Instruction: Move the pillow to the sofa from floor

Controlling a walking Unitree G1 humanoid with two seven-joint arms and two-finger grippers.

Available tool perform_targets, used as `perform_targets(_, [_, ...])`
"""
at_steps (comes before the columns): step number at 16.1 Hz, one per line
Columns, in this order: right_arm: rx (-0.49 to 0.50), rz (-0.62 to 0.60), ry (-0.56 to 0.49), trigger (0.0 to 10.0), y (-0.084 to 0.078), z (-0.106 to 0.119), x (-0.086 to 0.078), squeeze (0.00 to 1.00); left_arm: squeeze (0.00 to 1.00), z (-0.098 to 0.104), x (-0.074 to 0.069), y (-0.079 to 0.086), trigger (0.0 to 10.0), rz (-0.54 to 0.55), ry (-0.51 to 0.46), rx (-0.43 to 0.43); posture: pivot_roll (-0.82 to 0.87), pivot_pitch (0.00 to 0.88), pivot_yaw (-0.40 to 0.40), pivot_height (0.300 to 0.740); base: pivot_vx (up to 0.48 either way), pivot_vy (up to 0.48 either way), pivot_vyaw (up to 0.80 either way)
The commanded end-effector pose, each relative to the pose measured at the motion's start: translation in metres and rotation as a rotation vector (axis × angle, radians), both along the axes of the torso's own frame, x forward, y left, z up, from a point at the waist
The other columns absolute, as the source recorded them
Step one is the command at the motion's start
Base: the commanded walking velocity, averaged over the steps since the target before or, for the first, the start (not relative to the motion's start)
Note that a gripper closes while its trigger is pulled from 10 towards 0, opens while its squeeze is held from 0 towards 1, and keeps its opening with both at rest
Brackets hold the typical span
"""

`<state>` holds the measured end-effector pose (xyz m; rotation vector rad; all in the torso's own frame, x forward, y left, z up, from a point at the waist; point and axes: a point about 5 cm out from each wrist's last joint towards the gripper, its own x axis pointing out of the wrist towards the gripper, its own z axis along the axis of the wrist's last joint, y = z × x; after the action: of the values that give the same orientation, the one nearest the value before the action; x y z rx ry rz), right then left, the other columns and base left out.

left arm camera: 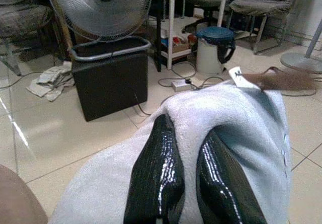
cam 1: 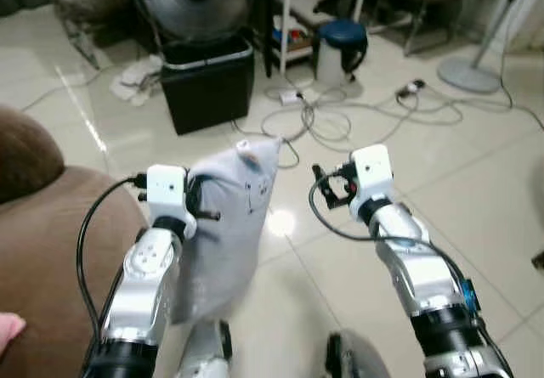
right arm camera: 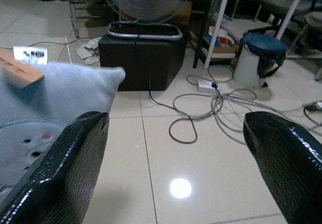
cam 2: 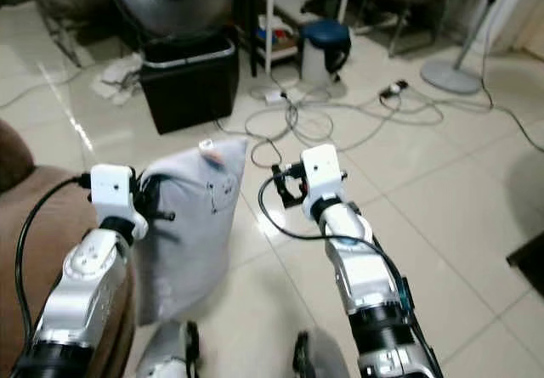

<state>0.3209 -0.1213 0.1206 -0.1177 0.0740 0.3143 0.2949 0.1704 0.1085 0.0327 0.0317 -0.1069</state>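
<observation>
Pale grey-blue pillow [cam 1: 229, 225] with a small printed face, brown sofa [cam 1: 51, 251], glossy cream tiled floor [cam 1: 476, 191], black box [cam 1: 208, 85].

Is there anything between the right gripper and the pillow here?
No. In the left eye view only floor tile with a loop of cable on it shows between the right gripper, jaws open, and the pillow, which the left gripper holds.
</observation>
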Motion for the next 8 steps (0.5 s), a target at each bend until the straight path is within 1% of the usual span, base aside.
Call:
perform_targets(1, [-0.009,0.008,0.002,10.0,0.0014,-0.0004,0.0021,0.00,0.00,0.0104,0.0015,-0.0028,10.0,-0.037,-0.051,0.011,0.10,0.000,-0.017,0.712,0.000,0.000,0.00])
perform_targets(4, [0.002,0.015,0.003,10.0,0.0033,-0.0009,0.0008,0.00,0.00,0.0093,-0.0003,-0.0018,10.0,-0.046,-0.041,-0.010,0.09,0.000,-0.008,0.740,0.000,0.000,0.00])
perform_targets(6, [-0.006,0.020,-0.004,10.0,0.0029,-0.0013,-0.0009,0.00,0.00,0.0117,0.0026,-0.0049,10.0,-0.059,-0.054,0.011,0.08,0.000,-0.002,0.740,0.000,0.000,0.00])
perform_targets(7, [-0.002,0.014,0.000,10.0,0.0017,-0.0013,-0.0005,0.00,0.00,0.0132,0.0041,-0.0055,10.0,-0.058,-0.064,0.035,0.08,0.000,-0.002,0.740,0.000,0.000,0.00])
perform_targets(8, [0.012,-0.003,0.000,10.0,-0.0001,-0.0005,0.0005,0.00,0.00,0.0139,0.0054,-0.0046,10.0,-0.047,-0.077,0.042,0.08,0.000,-0.003,0.740,0.000,0.000,0.00])
